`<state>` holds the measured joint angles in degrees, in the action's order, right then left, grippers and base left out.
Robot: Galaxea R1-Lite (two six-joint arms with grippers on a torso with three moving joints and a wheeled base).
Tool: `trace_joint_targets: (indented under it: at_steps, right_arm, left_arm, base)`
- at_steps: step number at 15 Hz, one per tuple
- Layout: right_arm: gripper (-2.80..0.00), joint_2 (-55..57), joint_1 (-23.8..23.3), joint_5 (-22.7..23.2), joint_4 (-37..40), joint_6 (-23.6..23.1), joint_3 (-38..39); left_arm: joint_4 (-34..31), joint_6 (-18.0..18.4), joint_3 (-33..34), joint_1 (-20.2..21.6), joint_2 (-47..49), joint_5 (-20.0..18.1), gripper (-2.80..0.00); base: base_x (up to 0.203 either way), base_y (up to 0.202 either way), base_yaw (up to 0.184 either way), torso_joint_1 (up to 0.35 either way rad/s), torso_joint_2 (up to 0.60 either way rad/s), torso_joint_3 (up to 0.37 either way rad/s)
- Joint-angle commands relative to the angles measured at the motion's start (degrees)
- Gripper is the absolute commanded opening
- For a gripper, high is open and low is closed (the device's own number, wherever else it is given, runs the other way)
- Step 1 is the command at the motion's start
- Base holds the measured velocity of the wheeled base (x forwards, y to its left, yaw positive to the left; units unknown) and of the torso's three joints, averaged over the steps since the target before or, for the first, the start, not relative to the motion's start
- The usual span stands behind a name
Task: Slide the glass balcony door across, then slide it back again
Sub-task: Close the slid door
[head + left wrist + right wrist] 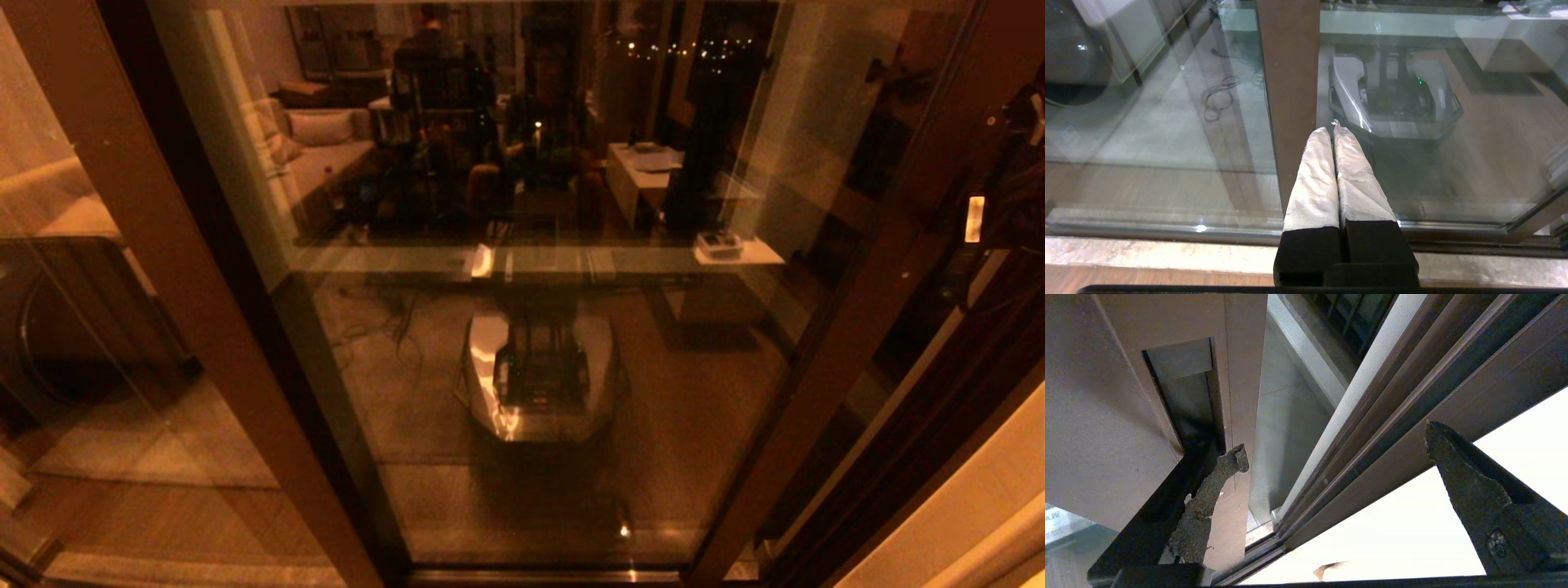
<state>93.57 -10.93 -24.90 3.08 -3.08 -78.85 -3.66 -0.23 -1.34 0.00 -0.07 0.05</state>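
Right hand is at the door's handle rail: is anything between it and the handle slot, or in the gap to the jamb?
Nothing visible. The right hand is open, one finger beside the handle slot of the glass door. The gap to the jamb looks clear. The left hand is shut, by the other rail.

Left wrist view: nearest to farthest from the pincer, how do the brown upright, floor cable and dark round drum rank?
1. The brown upright, just ahead of the left pincer, whose tips are shut.
2. The floor cable, beyond the glass.
3. The dark round drum, farthest, past the cable.
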Motion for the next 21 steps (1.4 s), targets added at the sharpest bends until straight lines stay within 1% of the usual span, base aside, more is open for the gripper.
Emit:
trace_joint_targets:
  at_steps: [1,6,10,21]
  right_arm:
    - [0.0,0.07,-0.4,-0.33,-0.18,0.01,0.01]
    - [0.0,0.13,-1.04,-0.33,-0.2,-0.32,-0.07]
    - [0.0,0.38,-1.81,-0.33,-1.68,-0.97,0.0]
    - [0.0,0.29,-3.89,1.33,-1.68,-1.37,-0.08]
  left_arm:
    - [-0.03,-0.03,0.02,0.0,-0.01,0.04,-2.8]
    - [-0.03,-0.03,0.02,0.0,-0.01,0.04,-2.8]
    - [-0.03,-0.03,0.02,0.0,-0.01,0.04,-2.8]
    - [-0.03,-0.03,0.02,0.0,-0.01,0.04,-2.8]
  base:
    - [0.0,0.0,0.0,0.0,0.0,0.0]
    - [0.0,0.0,0.0,0.0,0.0,0.0]
    - [0.0,0.0,0.0,0.0,0.0,0.0]
    - [0.0,0.0,0.0,0.0,0.0,0.0]
